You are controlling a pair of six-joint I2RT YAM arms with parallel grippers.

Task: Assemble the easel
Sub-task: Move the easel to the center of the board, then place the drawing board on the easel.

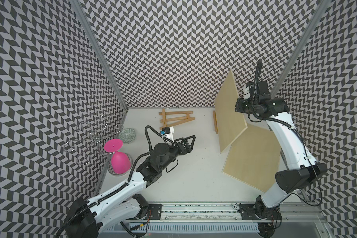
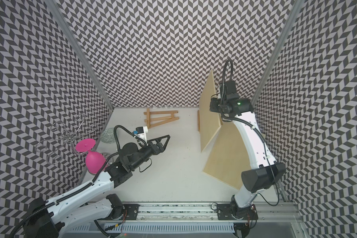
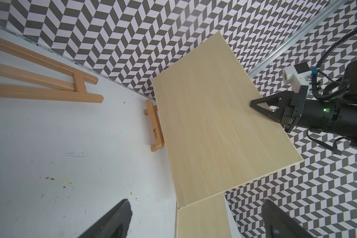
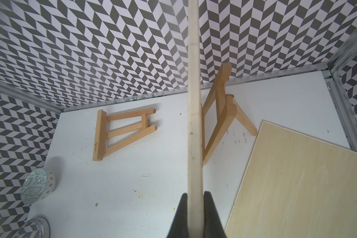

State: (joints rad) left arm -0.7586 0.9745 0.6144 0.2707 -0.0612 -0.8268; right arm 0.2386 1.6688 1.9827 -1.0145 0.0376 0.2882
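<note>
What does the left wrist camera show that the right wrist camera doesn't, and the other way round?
Only the left wrist view: the broad face of the held board, the right gripper seen from outside, shut on its edge, and the open left gripper. Only the right wrist view: the patterned bowl, a glass dish, and the top and back leg of the standing easel. Both: the board, the folded easel lying flat, and the second board on the table.

Left tool [image 1: 191, 142] spread wide, held well above the table; right tool [image 3: 254, 103] raised high, pinched shut

Pink goblet [image 1: 120, 159], patterned bowl [image 1: 128, 135], wire rack [image 1: 95, 135]
</note>
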